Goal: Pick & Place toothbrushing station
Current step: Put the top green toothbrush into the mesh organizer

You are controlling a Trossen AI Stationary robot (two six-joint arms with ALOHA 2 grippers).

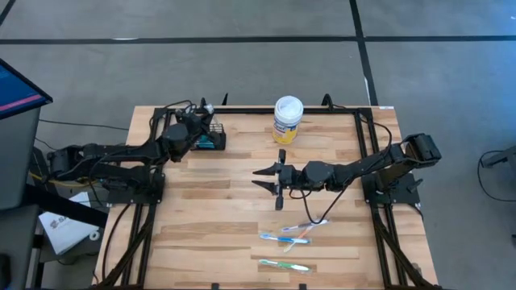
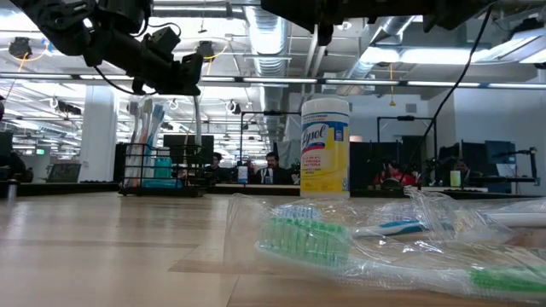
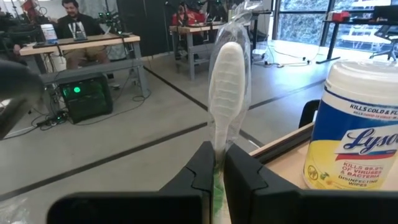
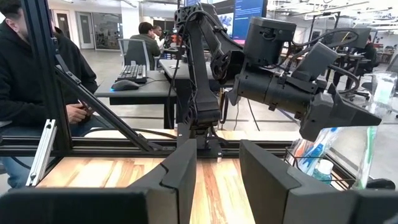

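The toothbrushing station, a low black wire basket, stands at the table's far left. Blue toothbrushes stand upright in it. My left gripper hovers level just above the basket, shut on a white-headed toothbrush in a clear wrapper. My right gripper hangs open over the table's middle, pointing toward the left arm, with nothing between its fingers. My left gripper pinches the wrapped toothbrush between its two fingers, just below the head where the green handle begins. The fingers are level and lie across the brush. The brush stands upright, head up. Its handle hangs down beside the basket; whether it touches the basket does not show.
A white-lidded yellow Lysol tub stands at the far middle of the table. Wrapped toothbrushes lie near the front edge. People sit at desks beyond the table.
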